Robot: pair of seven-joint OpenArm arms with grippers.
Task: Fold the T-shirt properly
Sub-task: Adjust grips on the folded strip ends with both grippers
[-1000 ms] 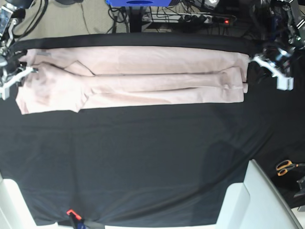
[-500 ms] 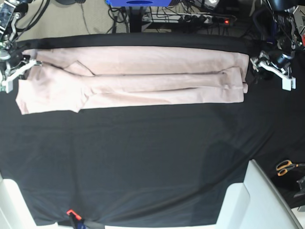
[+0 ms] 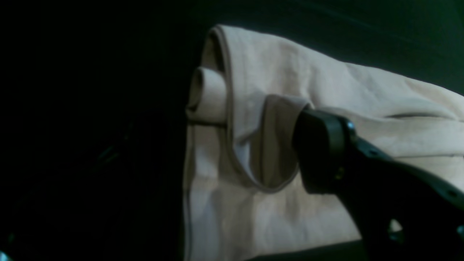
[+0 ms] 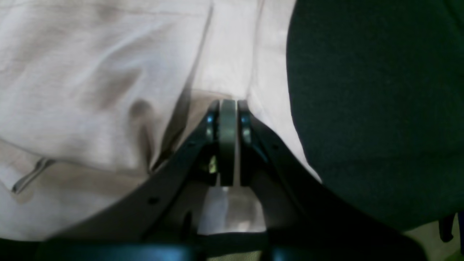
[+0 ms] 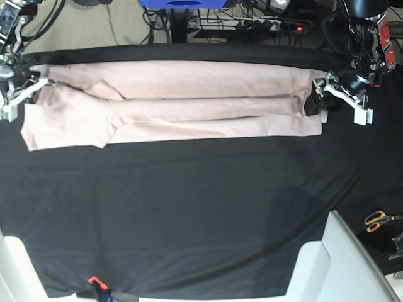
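The pale pink T-shirt [image 5: 189,100] lies folded lengthwise into a long strip across the far part of the black cloth. My left gripper [image 5: 329,100] stands open at the strip's right end. In the left wrist view one dark finger [image 3: 319,152] hangs over the curled hem of the T-shirt [image 3: 253,108]; the other finger is lost in the dark. My right gripper [image 5: 25,97] is at the strip's left end. Its jaws [image 4: 228,107] are pressed together just over the T-shirt [image 4: 90,83] near the fabric's edge. Whether any cloth is pinched there I cannot tell.
The black table cloth [image 5: 189,207] covers the table. Orange-handled scissors [image 5: 376,220] lie at the right edge. A white block [image 5: 340,264] stands at the front right. Cables and a power strip [image 5: 264,25] run behind the table. A small red clip [image 5: 94,280] sits at the front edge.
My left gripper has opened and moved left onto the shirt's right end. The right gripper has barely moved and stays shut. The shirt has not shifted.
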